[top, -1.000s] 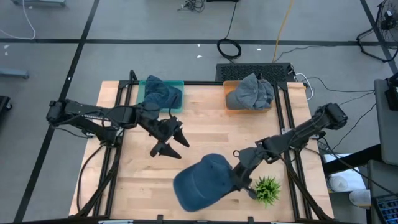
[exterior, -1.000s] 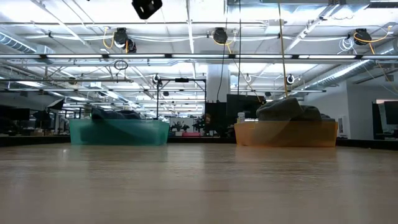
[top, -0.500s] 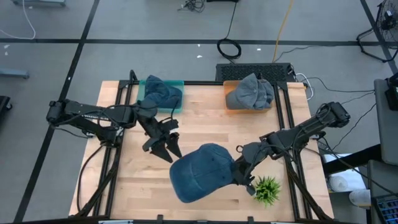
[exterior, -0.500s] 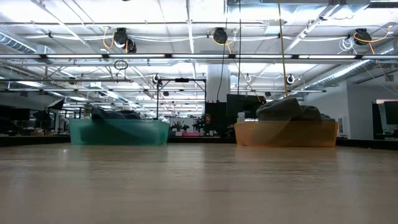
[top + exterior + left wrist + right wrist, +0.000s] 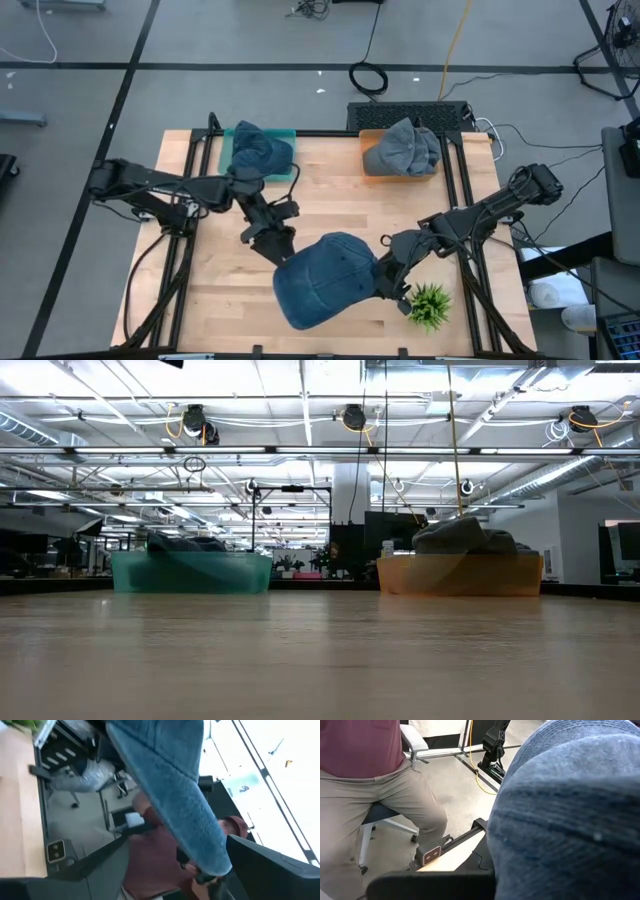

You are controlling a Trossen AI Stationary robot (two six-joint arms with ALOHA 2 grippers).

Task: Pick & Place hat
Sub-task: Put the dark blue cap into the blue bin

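Note:
A blue hat hangs above the near middle of the table, crown up and brim toward the near left. It fills much of the left wrist view and the right wrist view. My right gripper is shut on its right side. My left gripper stands open and about level at the hat's far left edge. The low view shows neither the hat nor a gripper. My right gripper holds the hat at its edge toward the table's right, coming about level from that side. The crown and the gripper hide the place of contact. The hat is lifted clear of the table. My left gripper is close to the hat's far left edge; whether it touches, I cannot tell.
A teal bin with a blue hat stands at the far left, and an orange bin with a grey hat at the far right. A small green plant sits near the right front. A seated person shows beyond the table.
My right gripper has risen a little with the hat, which has tipped so that its crown faces up more. My left gripper has rolled about its own line and gone toward the hat, toward the table's near side.

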